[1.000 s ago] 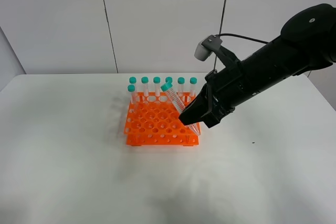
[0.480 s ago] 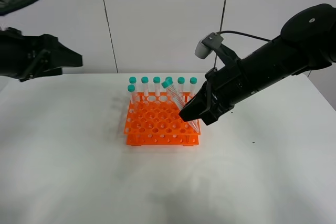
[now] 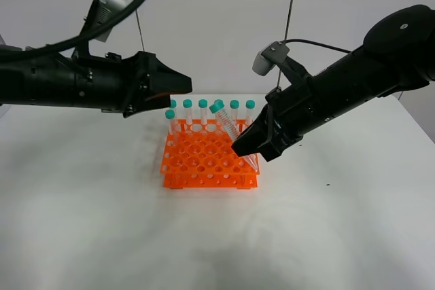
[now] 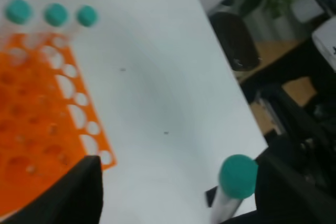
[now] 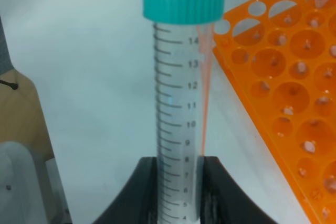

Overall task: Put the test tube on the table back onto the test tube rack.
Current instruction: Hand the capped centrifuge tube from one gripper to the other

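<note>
White desk (image 3: 88, 229), plain surface, rounded corners. One orange rack (image 3: 200, 164) with a grid of round holes stands flat on it, centrally placed and near the rear edge. A tiny dark speck (image 3: 327, 184) marks the surface right of the rack, well apart.

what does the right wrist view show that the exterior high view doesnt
Only right wrist: printed graduation marks on the test tube, and the jaws pinching its lower part. Only exterior high: the open left gripper and seven capped tubes standing in the test tube rack. Both: the held tube, the orange rack, the white table.
</note>
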### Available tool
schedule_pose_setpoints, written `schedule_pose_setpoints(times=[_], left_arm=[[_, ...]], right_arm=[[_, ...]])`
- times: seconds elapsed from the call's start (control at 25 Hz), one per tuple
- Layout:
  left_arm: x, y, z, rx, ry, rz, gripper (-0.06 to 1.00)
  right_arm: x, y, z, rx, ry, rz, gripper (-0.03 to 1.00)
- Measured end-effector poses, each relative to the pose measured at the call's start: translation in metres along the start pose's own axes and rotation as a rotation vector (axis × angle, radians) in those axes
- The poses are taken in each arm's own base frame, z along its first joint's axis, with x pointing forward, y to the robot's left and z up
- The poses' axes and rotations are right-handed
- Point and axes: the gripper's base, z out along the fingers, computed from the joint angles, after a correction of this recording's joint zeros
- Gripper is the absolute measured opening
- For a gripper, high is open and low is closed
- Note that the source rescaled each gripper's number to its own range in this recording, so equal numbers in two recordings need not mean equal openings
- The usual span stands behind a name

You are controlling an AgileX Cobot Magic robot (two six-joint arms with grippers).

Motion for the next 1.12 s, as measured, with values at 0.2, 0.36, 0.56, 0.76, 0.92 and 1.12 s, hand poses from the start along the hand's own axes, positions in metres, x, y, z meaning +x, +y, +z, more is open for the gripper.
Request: schedule_pose_setpoints(times=[0.2, 0.36, 0.56, 0.76, 0.92, 1.12], left_arm=[[0.004, -0.002, 0.013, 0.039, 0.000, -0.018, 0.81], [0.011, -0.006, 0.024, 0.064, 0.024, -0.017, 0.81], [0.019, -0.012, 0.035, 0.091, 0.048, -0.020, 0.81], [0.024, -0.019, 0.039, 0.111, 0.065, -0.002, 0.81], [0.027, -0.023, 0.041, 0.123, 0.076, 0.003, 0.81], [0.026, -0.025, 0.041, 0.131, 0.061, -0.012, 0.81]], right_arm=[[0.000, 0.000, 0.000, 0.000, 0.000, 0.000, 0.00], [0.000, 0.000, 0.000, -0.005, 0.002, -0.002, 0.00], [0.000, 0.001, 0.000, -0.012, -0.003, 0.003, 0.00], [-0.001, 0.002, 0.000, -0.022, -0.009, 0.010, 0.00], [-0.001, 0.003, 0.000, -0.030, -0.005, 0.010, 0.00], [0.000, 0.004, 0.000, -0.039, -0.002, 0.015, 0.00]])
